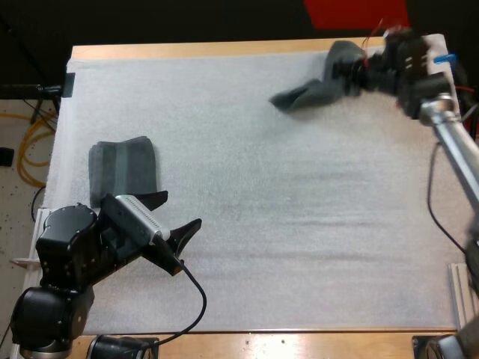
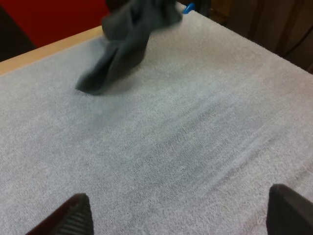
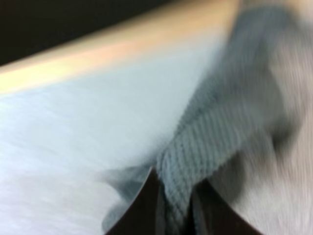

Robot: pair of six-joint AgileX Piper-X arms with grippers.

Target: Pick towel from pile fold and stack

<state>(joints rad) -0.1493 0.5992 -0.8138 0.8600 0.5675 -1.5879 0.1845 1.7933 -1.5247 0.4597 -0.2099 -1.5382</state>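
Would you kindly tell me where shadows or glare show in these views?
High view: even light, no glare on the mat; soft shadow under the crumpled towel in the right gripper. Left wrist view: shadow beneath the towel's low end. Right wrist view: the table edge looks brightly lit.

left pincer (image 1: pixel 183 209) spread open, high; right pincer (image 1: pixel 346 73) clamped on towel (image 1: pixel 313 91), arm outstretched.

Right claw (image 3: pixel 175 208) pinches crumpled towel (image 3: pixel 230 127) over mat (image 3: pixel 73 147).
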